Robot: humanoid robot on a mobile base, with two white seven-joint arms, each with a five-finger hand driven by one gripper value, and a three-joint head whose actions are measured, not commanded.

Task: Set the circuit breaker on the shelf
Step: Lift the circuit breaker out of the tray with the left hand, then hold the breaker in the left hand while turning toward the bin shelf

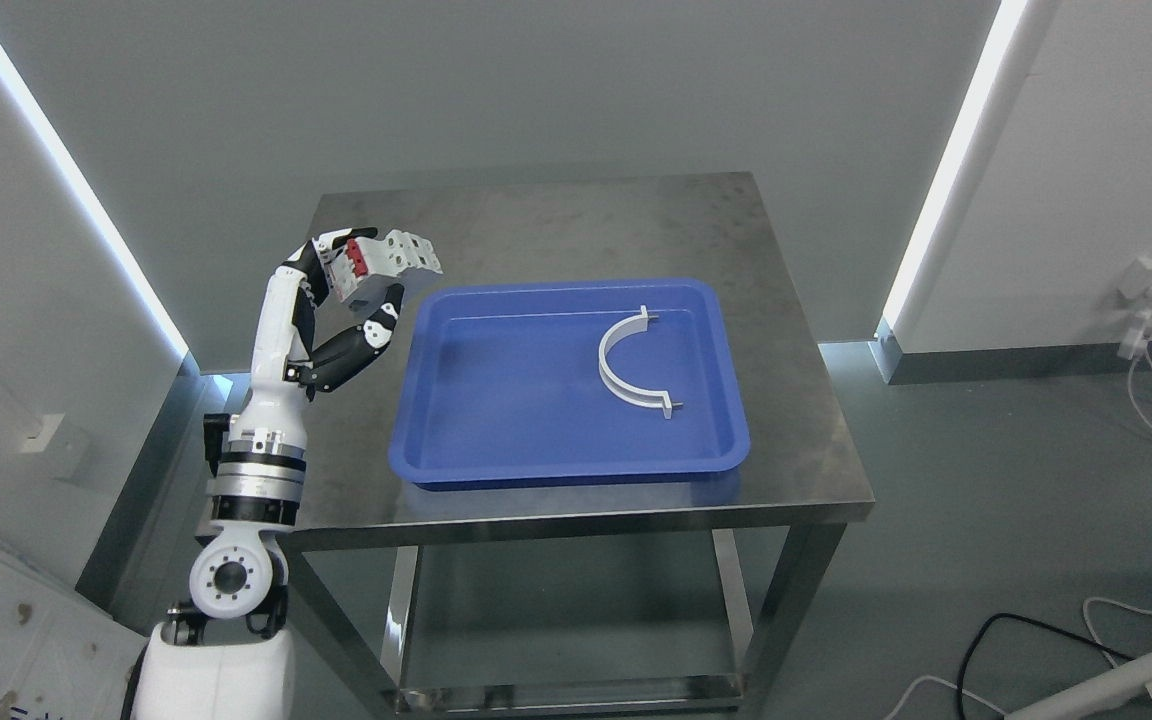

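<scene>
My left hand (361, 285) is raised over the left side of the steel table (556, 225), just left of the blue tray (436, 400). Its fingers are curled around a circuit breaker (366, 262), a white block with a red face, held tilted above the table top. The left arm rises from the lower left of the head view. No shelf can be made out apart from the table's lower level. The right arm is out of view.
A white curved half-ring clamp (628, 362) lies in the right half of the blue tray. A lower steel ledge (566, 690) shows under the table. Cables (1036, 640) lie on the floor at the right.
</scene>
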